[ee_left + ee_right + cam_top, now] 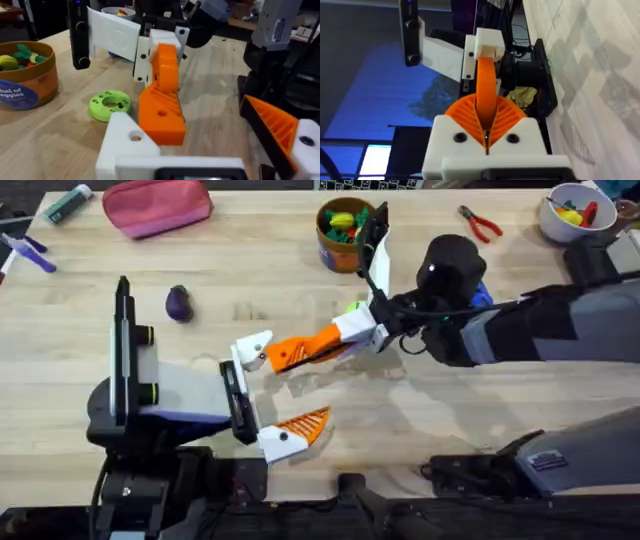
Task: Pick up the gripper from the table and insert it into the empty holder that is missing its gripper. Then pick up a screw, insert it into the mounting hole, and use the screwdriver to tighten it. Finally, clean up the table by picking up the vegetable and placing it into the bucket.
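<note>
Two arms meet: mid-tabletop (300, 270), overhead view.
Right gripper (340, 340): jaws shut on the gripper (300, 350), its tip at the holder (252, 346) on the left gripper (270, 395).
Left jaws: wide apart, holding nothing; one orange finger fitted.
Vegetable (179, 303): far left; bucket (343, 234): far centre.
Left wrist view: gripper (162, 102) reads as light, stiff, smooth plastic; best held by its flat sides.
Right wrist view: gripper (486, 92) pinched edge-on between ribbed pads (507, 116).
</note>
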Available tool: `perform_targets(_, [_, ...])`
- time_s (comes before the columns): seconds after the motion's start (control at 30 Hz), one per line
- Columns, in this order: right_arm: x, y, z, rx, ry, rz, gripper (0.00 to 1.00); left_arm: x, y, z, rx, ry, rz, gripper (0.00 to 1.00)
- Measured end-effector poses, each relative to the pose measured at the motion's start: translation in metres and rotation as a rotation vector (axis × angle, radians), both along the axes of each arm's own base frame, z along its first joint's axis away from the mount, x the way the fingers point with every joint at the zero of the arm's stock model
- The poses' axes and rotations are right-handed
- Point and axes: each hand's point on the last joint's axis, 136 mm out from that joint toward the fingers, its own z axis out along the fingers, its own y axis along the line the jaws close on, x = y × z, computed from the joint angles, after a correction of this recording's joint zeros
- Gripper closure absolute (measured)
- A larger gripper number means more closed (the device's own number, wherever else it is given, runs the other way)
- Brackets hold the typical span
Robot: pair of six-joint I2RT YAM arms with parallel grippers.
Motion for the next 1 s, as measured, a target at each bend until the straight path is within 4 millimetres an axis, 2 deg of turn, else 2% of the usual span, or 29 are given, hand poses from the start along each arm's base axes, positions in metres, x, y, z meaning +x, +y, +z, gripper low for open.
perform_targets(1.0, [0.005, 0.011, -0.002, -0.015, 0.001, -0.056, 0.992, 0.001, 0.000, 0.000, 0.001, -0.001, 0.005, 0.014])
